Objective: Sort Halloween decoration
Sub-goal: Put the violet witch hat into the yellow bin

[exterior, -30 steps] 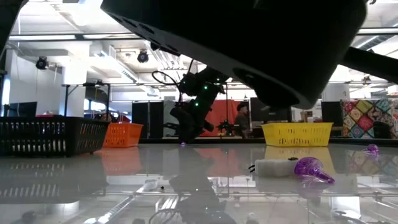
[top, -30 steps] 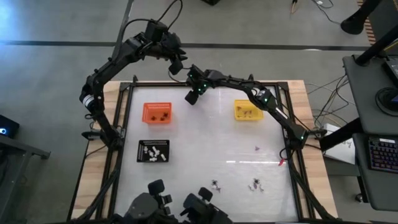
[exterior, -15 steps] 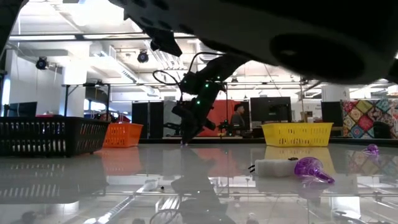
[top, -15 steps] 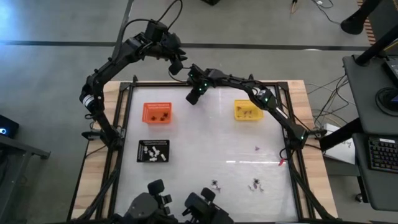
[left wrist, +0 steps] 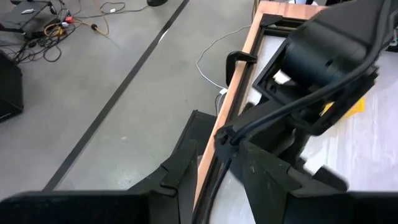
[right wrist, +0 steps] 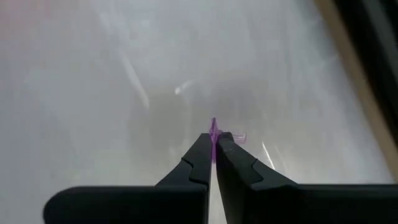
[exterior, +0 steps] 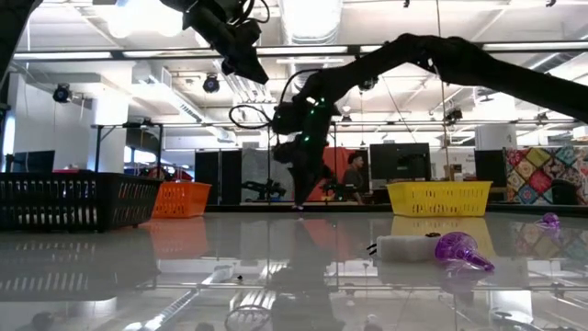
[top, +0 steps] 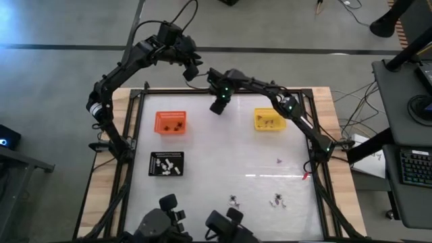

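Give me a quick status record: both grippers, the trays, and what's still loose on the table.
right gripper: shut on a purple trinket, at the table's far edge between the orange and yellow trays
left gripper: open, raised beyond the table's far edge
orange tray: dark pieces inside
yellow tray: pieces inside
black tray: white pieces inside
loose trinkets: a few near the front edge

Two dark jointed arms [top: 128,67] with black cables, green lights, slim black fingers [right wrist: 199,162].

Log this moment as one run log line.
right gripper: shut on purple trinket, far table edge | left gripper: waiting beyond far edge
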